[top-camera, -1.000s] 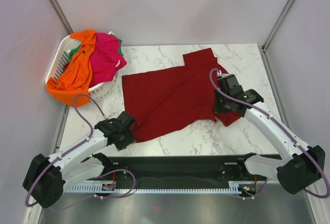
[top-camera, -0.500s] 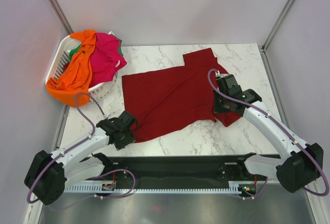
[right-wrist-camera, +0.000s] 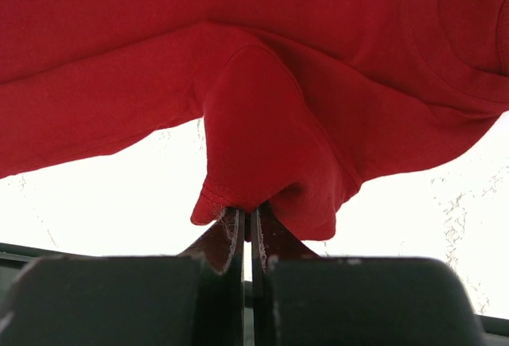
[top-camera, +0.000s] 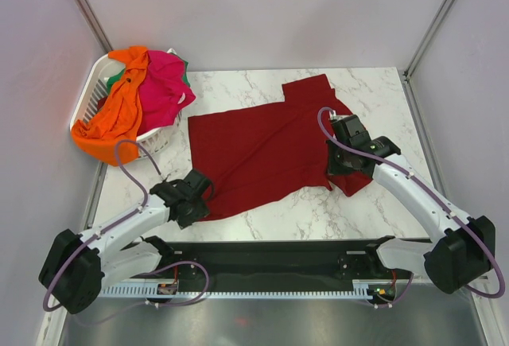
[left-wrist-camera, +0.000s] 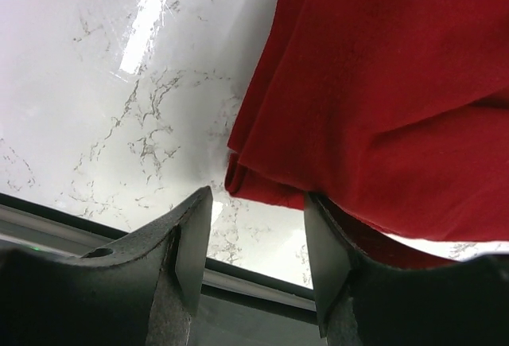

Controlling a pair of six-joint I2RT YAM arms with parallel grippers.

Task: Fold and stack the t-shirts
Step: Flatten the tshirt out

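Overhead, white marbled table, pale walls, dark red t-shirt spread

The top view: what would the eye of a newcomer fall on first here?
The dark red t-shirt lies spread across the middle of the marble table and is the largest patch of colour. The right gripper is shut on a fold at its right edge, while the left gripper stands open at its near left corner. At the far left, a white basket holds an orange t-shirt and a hot pink t-shirt.
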